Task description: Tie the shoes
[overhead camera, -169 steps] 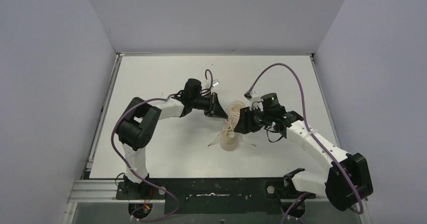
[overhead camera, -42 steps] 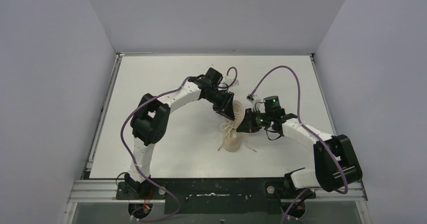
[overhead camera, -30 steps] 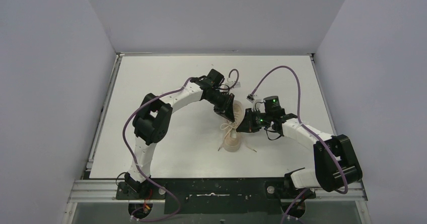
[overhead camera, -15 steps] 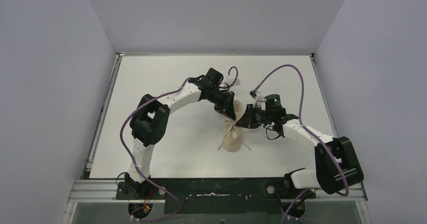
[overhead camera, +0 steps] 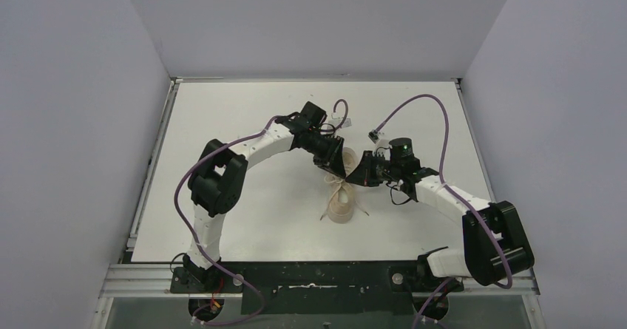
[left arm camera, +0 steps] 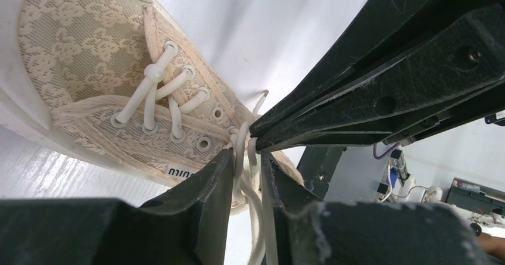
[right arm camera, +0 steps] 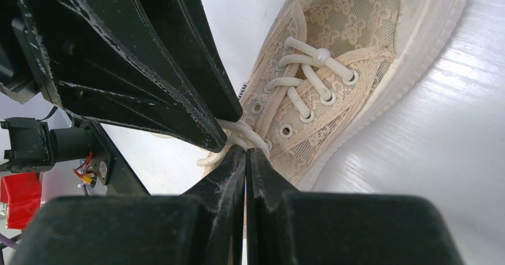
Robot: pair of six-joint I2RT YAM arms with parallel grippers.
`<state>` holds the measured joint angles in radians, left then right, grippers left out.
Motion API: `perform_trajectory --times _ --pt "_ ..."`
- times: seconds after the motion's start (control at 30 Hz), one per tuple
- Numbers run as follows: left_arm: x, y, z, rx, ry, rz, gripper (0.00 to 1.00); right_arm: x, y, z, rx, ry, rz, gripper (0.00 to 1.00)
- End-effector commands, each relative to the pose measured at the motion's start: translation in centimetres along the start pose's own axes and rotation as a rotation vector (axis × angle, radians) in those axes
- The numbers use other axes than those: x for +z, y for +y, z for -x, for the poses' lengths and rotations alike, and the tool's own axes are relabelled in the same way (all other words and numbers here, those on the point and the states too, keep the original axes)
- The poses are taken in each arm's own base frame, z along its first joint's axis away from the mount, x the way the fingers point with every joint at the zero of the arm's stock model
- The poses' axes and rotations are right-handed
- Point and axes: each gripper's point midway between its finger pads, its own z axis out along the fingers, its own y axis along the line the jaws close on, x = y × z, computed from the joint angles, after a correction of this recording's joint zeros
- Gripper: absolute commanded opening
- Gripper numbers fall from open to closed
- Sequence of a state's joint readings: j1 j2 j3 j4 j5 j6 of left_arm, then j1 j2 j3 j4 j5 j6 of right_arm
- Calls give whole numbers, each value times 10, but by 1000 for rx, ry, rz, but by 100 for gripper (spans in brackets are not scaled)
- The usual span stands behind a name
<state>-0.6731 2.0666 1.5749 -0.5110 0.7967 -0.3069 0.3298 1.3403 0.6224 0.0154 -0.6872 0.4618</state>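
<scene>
Nearest to my bases, the cream sneaker [overhead camera: 341, 203] lies about the middle of the white bench [overhead camera: 244, 218]. Its toe points to 12 o'clock, and two loose lace ends trail on the bench at about 4 and 8 o'clock from the heel.

Farther on, over the upper eyelets, my two tools meet tip to tip. My right tool [right arm camera: 245, 155] comes in from 3 o'clock with its fingers pressed together. A strand is caught in the tip. In the last second this tool has moved a little toward 12 o'clock, closer to the other one.

My left tool [left arm camera: 245, 165] comes in from 10 o'clock. Its fingers have just loosened and now stand a little apart. The laces [left arm camera: 240, 153] run through the narrow gap, but I cannot tell if the fingers still press on them.

I judge this as the start of a release or a hand-over of the strands from left to right. A loop of the bow is visible, so most of the tying is done. If the left tool opens fully before the right one holds the strands firmly, the tension may be lost.
</scene>
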Motion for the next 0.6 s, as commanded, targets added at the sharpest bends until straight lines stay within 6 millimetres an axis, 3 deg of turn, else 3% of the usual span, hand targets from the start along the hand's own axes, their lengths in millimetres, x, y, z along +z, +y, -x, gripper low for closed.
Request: perform_trajectory --times 0.0,0.27,0.47,0.57 --pt "-14 -19 11 76 -55 -7 23 4 4 16 -37 -55 20 0" --pt "-12 -13 1 88 -15 7 30 7 6 14 -45 -41 26 0" --pt "-6 -12 -2 107 10 10 25 6 8 15 -52 -44 28 0" --pt "-4 -7 -3 106 17 25 15 5 9 15 -55 -45 29 0"
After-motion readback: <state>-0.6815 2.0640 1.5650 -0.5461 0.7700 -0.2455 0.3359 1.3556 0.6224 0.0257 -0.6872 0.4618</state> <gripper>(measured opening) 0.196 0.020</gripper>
